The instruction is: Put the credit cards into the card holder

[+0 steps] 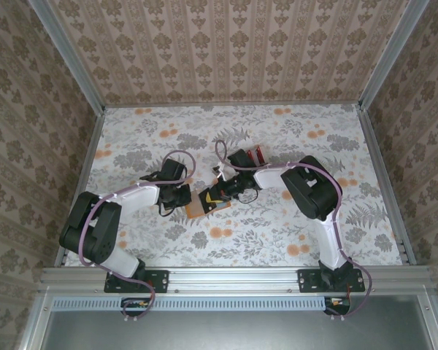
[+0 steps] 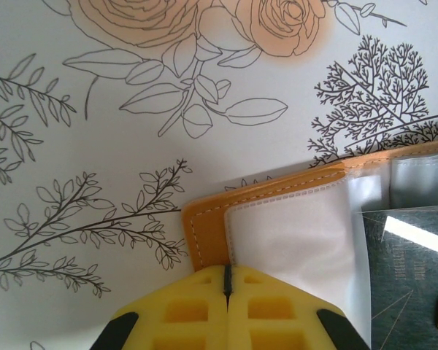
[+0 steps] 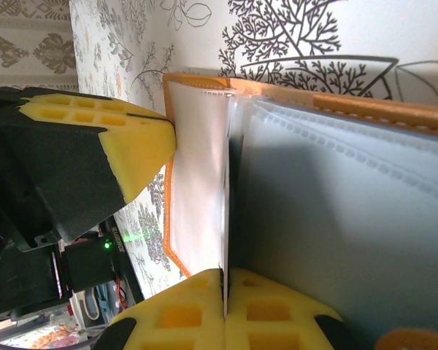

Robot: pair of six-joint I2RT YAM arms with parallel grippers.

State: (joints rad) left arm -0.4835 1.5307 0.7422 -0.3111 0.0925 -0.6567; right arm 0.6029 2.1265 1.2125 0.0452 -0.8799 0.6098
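Observation:
The orange card holder (image 1: 197,208) lies open on the flowered table between my two grippers, its clear sleeves (image 2: 292,233) facing up. My left gripper (image 2: 226,273) is shut, its yellow tips resting on the holder's near-left edge (image 2: 204,233); whether they pinch it I cannot tell. My right gripper (image 3: 224,281) is shut on a thin dark credit card (image 3: 227,204), seen edge-on, standing against the holder's sleeves (image 3: 336,219). That card's dark grey face (image 2: 409,284) lies over the sleeve. More credit cards (image 1: 257,154), red and striped, lie behind the right arm.
The table (image 1: 350,138) has a floral cloth and is walled by patterned panels on three sides. The right arm's elbow (image 1: 314,188) and cable arch over the middle right. The left arm's body (image 3: 51,189) sits close to the holder's left side.

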